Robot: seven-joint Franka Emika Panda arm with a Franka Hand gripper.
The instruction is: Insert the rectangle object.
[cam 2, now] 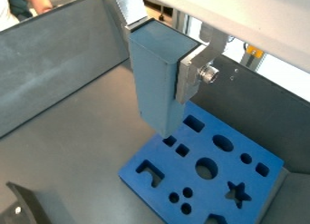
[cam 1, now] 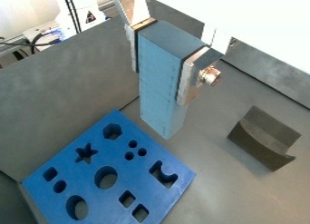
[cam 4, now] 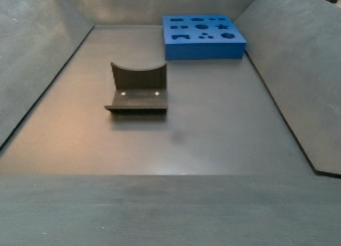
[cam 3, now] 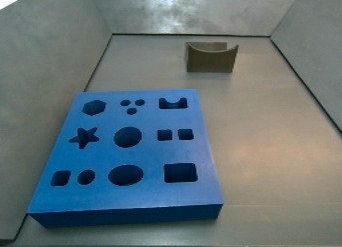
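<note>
The rectangle object (cam 1: 162, 82) is shown in both wrist views as a long, light blue, smooth bar (cam 2: 157, 78), held upright between the two silver finger plates of the gripper (cam 1: 162, 48). The bar is pinched near its upper end, with one finger (cam 1: 194, 75) pressed against one of its sides and the other finger (cam 1: 130, 37) against the opposite side (the same grasp is seen in a wrist view at (cam 2: 158, 48)). The lower end of the bar hangs free in the air, above the table and near one edge of the dark blue board (cam 1: 107, 171); no contact with the board is seen.

The board lies flat on the grey table (cam 3: 254, 121) and is pierced with shaped holes, among them a star, several circles, squares and a rectangular opening (cam 3: 181, 172). In both side views the board is seen whole and uncovered (cam 4: 202, 37); neither the gripper nor the bar appears in these views.

An olive-brown notched block (cam 3: 211, 56) stands on the table well apart from the board (it is also seen in a wrist view at (cam 1: 266, 137)). In a side view it is shown nearer the camera than the board, with a curved cut-out in its upright back and a flat base (cam 4: 138, 90). The working area is enclosed by sloping grey walls (cam 4: 47, 46) in both side views.
</note>
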